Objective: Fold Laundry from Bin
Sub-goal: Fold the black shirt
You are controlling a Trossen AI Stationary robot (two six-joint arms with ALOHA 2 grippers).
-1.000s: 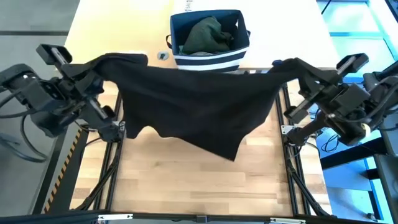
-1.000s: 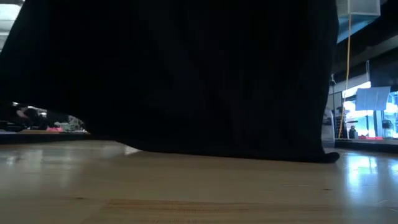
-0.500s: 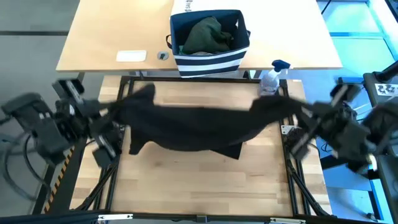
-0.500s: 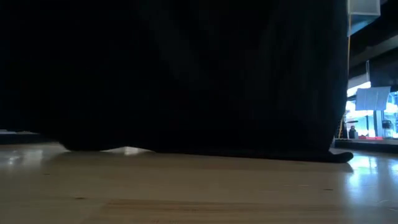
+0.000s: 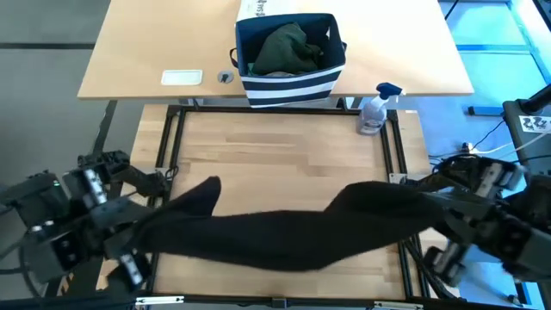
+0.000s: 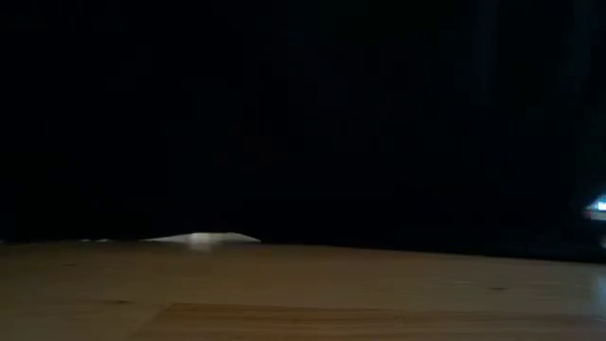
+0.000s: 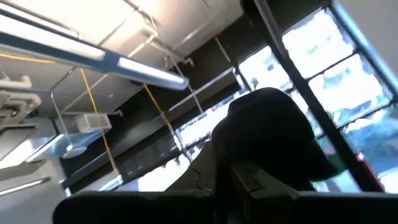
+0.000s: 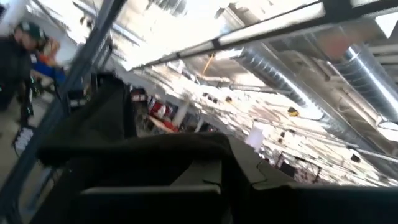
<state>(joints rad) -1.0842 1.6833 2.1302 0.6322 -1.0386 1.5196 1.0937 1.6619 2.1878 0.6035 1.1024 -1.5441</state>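
Note:
A black garment [image 5: 284, 237] of the laundry is stretched across the near part of the table between my two grippers. My left gripper [image 5: 145, 234] is shut on its left end and my right gripper [image 5: 428, 207] on its right end. In the low view the black cloth [image 6: 303, 123] fills nearly the whole picture, and its lower edge [image 6: 379, 248] is down at the tabletop. The bin [image 5: 289, 79], navy with white stripes, stands at the far side with a dark green garment [image 5: 284, 47] lying inside. My left gripper holds the black garment's left end [image 7: 267, 134], bunched in several layers over the fingers [image 7: 249, 183], which slant upward. The cloth runs from there toward the other gripper and sags. My right gripper holds the garment's right end [image 8: 143, 155], bunched over its upward-slanting fingers. The exact place of contact is covered by the cloth.
A spray bottle [image 5: 374, 112] stands at the wooden table's far right corner. A white card [image 5: 181, 77] and a small round thing [image 5: 225, 77] lie on the pale tabletop left of the bin. Bare wood [image 5: 275, 155] lies between the garment and the bin.
Both grippers have come from beside the bin toward the table's near edge and sunk a little, tipping upward. They have kept hold of the black garment, which has travelled with them, hanging between them, and now blocks the low view.

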